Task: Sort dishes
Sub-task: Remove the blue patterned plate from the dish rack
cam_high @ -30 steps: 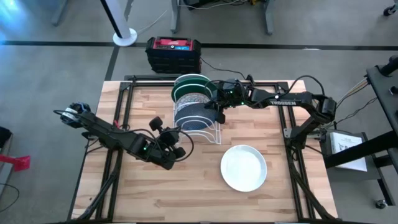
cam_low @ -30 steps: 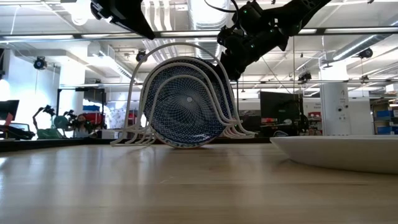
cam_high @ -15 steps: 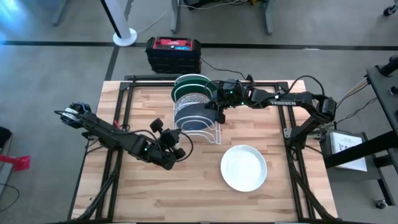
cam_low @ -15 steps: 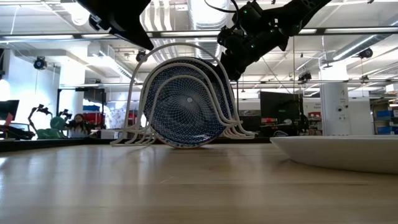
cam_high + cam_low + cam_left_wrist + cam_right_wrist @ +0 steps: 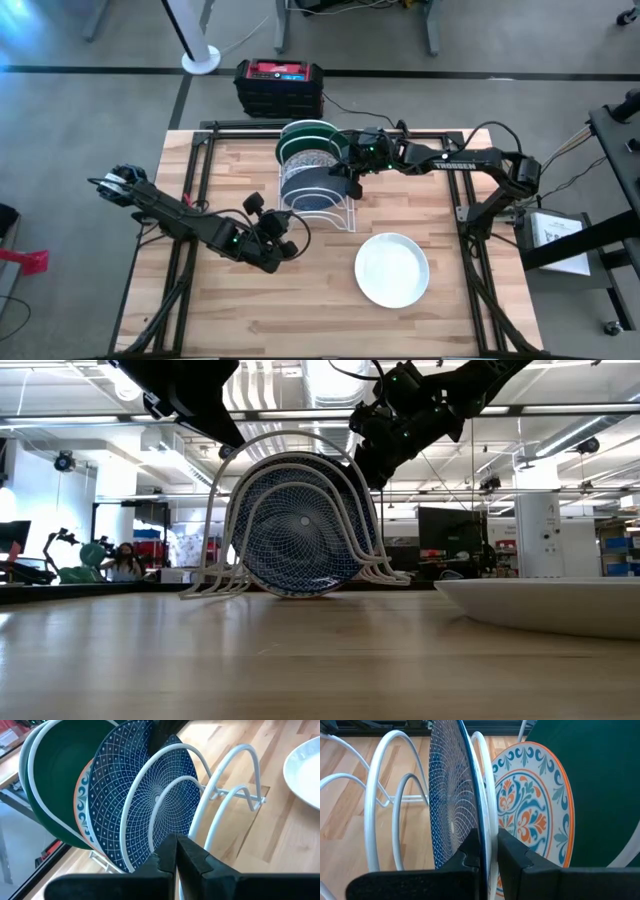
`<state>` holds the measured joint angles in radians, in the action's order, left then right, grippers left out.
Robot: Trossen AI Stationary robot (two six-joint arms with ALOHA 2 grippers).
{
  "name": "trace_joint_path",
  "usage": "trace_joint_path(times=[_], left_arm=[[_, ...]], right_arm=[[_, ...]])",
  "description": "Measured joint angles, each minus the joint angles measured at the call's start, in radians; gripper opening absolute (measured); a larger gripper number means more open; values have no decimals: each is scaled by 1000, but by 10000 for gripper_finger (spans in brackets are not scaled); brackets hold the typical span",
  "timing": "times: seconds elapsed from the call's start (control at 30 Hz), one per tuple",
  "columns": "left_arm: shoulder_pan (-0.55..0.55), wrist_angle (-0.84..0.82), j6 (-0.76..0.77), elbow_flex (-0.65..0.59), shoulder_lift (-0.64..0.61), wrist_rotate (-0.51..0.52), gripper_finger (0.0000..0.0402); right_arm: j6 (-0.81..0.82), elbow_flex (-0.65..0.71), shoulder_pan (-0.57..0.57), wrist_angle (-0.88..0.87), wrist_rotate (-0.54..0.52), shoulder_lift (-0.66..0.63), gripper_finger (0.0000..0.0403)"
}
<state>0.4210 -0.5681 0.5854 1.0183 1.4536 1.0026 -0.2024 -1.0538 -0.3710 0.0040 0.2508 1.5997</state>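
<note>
High view: wooden table (image 5: 250, 310) w/ white wire rack (image 5: 318, 205) near centre, toward 12 o'clock. Rack holds 3 dishes on edge. Green dish (image 5: 308, 132) sits at the 12 o'clock end, floral dish (image 5: 306, 157) just in front of it, blue patterned dish (image 5: 308, 183) next toward 6 o'clock. The blue one shows a fine white net pattern rather than speckles. Plain white dish (image 5: 392, 268) lies flat on the table at approx 4 o'clock from the rack, well apart from it.

Right gripper (image 5: 349, 181) is at the rack's 3 o'clock side, arm reaching in from the table's 3 o'clock edge. Right wrist view: fingers (image 5: 512, 855) are narrow, pinched on the rim of the blue patterned dish, one each side; a white rack loop runs just beside that rim. Floral dish (image 5: 530, 815) and green dish (image 5: 600, 780) stand behind it.

Left gripper (image 5: 285, 240) is at approx 7 o'clock from the rack, near it but not touching, arm coming in from the 9 o'clock side. Left wrist view: fingers (image 5: 192, 857) pressed together, holding nothing, pointing at the rack (image 5: 225, 795) and the blue patterned dish (image 5: 145, 800); green dish (image 5: 60, 775) is farthest back, and an edge of the plain white dish (image 5: 305, 765) shows off to one side.

Low view: blue patterned dish (image 5: 300, 530) upright in the rack loops (image 5: 215, 550), right gripper at the rack's upper right side, plain white dish (image 5: 550, 605) flat on the table (image 5: 250, 660).
</note>
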Motion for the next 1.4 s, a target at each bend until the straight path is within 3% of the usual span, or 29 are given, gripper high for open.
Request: trace_joint_path(times=[0.63,1.4], left_arm=[[-6,8,7,0,39,-15,0],[-6,6,7,-1,39,-19,0]], right_arm=[[9,0,43,3,-54,-2,19],[130,-2,72,-14,-98,-12,18]])
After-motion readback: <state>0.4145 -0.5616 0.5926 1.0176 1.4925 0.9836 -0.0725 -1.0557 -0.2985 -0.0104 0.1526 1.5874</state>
